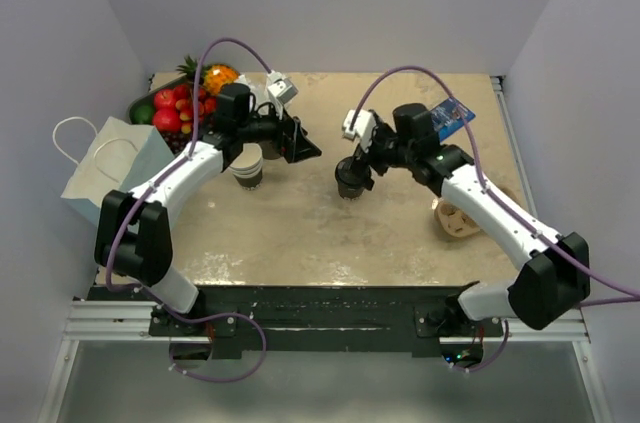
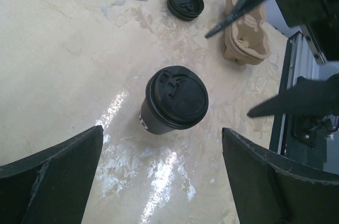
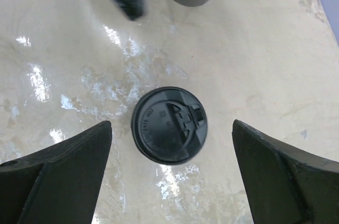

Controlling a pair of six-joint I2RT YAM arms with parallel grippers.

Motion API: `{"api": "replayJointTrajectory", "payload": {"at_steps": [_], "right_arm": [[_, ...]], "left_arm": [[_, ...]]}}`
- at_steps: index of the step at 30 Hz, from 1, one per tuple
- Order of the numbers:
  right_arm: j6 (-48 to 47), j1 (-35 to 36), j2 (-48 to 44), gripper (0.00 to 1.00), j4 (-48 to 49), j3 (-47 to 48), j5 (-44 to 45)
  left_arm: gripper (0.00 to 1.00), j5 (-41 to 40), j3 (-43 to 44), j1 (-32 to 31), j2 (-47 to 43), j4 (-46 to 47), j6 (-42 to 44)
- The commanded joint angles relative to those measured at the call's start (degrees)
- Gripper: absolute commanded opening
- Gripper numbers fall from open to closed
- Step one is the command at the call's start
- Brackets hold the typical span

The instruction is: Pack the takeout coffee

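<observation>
White paper handled bag (image 1: 108,158) stands at the left edge of the table (image 1: 300,233), probably the packing target. Your left gripper (image 1: 303,141) hangs spread and empty, arm reaching inward. Dark brown paper coffee cup with black lid (image 2: 175,99) stands upright mid-table. Right gripper (image 3: 171,128) hangs tilted over it, jaws wide, clear of the cup.

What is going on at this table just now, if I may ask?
The right claw hangs open directly above the takeout coffee, which stands upright with its lid on, not yet gripped. The left claw, also open, hovers nearby, holding nothing. The white paper bag stands at the far left.
</observation>
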Motion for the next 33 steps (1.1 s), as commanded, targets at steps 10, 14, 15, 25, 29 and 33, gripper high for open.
{"api": "replayJointTrajectory", "payload": {"at_steps": [10, 14, 15, 25, 29, 33], "right_arm": [[-14.49, -19.88, 10.37, 0.8, -24.64, 13.43, -33.28], [-28.53, -19.88, 12.04, 0.81, -29.11, 12.2, -32.48], [-30.05, -19.97, 12.48, 0.81, -29.82, 12.11, -32.4], [-39.12, -19.88, 15.38, 0.83, -30.44, 11.49, -30.02], [-38.6, -19.71, 17.49, 0.82, -30.26, 12.28, -29.58], [-37.27, -19.71, 18.9, 0.81, -29.47, 12.81, -29.32]], "left_arm": [[0.92, 9.71, 3.62, -2.85, 6.79, -8.26, 35.68], [0.91, 7.87, 9.41, -5.32, 11.1, -12.15, 40.74], [0.91, 7.69, 10.12, -5.58, 12.41, -12.15, 41.0], [0.89, 6.99, 15.49, -9.1, 17.35, -16.02, 44.7], [0.89, 6.9, 16.46, -9.1, 18.05, -16.98, 44.96], [0.88, 7.08, 16.9, -9.19, 18.32, -17.69, 45.14]]}}
